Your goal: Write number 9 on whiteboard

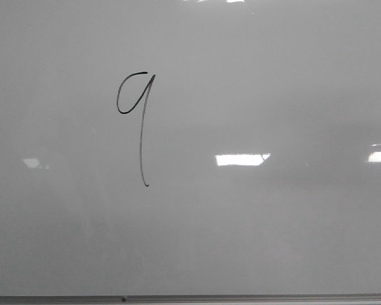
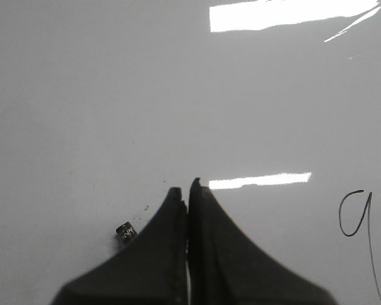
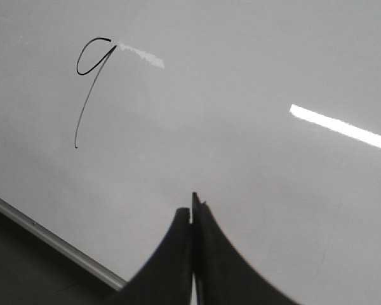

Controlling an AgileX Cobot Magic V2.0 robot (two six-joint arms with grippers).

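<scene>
Black number 9 stands finished on your whiteboard (both end effectors clenched, empty), so just retreat.

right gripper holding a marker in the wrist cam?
No. The right gripper has its jaws pressed together with nothing between them, in front of the whiteboard, away from the number 9.
</scene>
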